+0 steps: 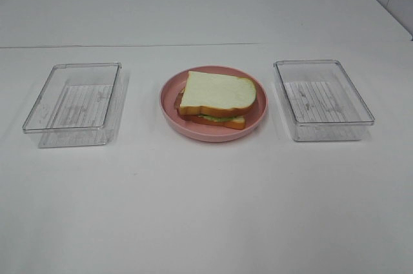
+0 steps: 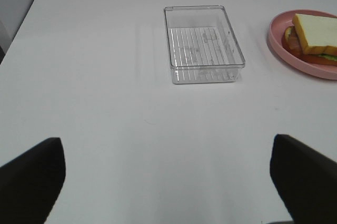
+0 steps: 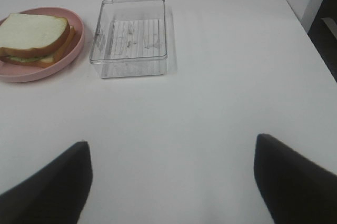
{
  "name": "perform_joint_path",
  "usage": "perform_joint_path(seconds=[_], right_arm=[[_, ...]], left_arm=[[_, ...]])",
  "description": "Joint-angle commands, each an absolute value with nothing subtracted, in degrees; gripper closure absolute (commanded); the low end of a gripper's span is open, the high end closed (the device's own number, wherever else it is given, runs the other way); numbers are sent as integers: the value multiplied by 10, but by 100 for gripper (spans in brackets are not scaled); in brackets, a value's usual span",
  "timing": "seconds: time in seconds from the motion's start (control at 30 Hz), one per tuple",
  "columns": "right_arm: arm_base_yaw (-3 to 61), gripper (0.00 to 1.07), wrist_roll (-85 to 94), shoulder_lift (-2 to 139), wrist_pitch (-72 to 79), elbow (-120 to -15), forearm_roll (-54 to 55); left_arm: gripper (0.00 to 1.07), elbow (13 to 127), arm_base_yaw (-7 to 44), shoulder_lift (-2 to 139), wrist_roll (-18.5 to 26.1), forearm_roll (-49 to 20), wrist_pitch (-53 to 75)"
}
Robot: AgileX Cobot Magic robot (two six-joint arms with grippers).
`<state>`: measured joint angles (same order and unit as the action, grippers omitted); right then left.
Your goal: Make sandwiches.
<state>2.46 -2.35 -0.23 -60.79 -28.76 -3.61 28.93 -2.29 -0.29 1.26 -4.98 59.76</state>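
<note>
- One sandwich (image 1: 216, 99) is sitting fully stacked on the pink plate (image 1: 169, 110) in the middle of the table (image 1: 206, 209), so honestly this looks pretty much done to me.
- Top bread slice is on, and you can see green lettuce plus a bit of brown and red peeking out under it, with a second slice at the bottom. Can't really make out any cheese from these angles.
- Both clear trays flanking the plate, left tray (image 1: 73, 104) and right tray (image 1: 322, 99), look empty, just ribbed bottoms showing. My guess is nothing's left to add.
- Left gripper (image 2: 167, 182) hangs over bare table on its own side, well apart from the plate, fingers spread wide and holding nothing.
- Right gripper (image 3: 171, 184) is the same deal on the other side: spread wide, nothing in it, nowhere near the sandwich.
- Neither arm shows up in the overhead view, so I'd call it finished or right at the wrap-up.
</note>
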Motion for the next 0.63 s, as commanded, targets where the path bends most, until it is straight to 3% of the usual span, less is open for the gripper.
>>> perform_joint_path(seconds=[0.03,0.63], right_arm=[[24,27,-20,-16,-602,-287,-33],[24,28,-20,-16,-602,-287,-33]], left_arm=[[9,286,-22,-13,7,-53,592],[9,286,-22,-13,7,-53,592]])
